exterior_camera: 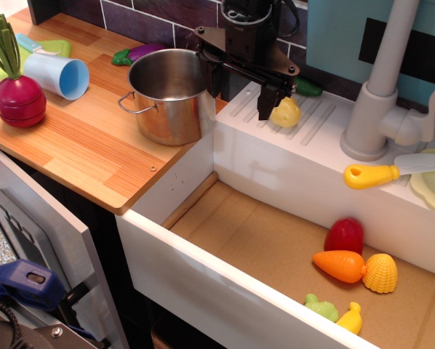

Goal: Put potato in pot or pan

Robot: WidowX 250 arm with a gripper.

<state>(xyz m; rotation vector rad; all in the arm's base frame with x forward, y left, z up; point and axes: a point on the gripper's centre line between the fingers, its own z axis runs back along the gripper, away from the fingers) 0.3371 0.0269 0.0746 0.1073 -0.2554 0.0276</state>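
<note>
The potato, a small pale yellow rounded lump, lies on the white ribbed drainboard behind the sink. The shiny steel pot with loop handles stands empty on the wooden counter, left of the drainboard. My black gripper hangs open between the pot and the potato. Its left finger is by the pot's right rim. Its right finger stands just left of the potato, beside it. The jaws hold nothing.
A light blue cup, a red radish toy and a purple eggplant are on the counter. A grey faucet and a yellow-handled knife are on the right. The sink holds a carrot, a ribbed yellow shell toy and a red toy.
</note>
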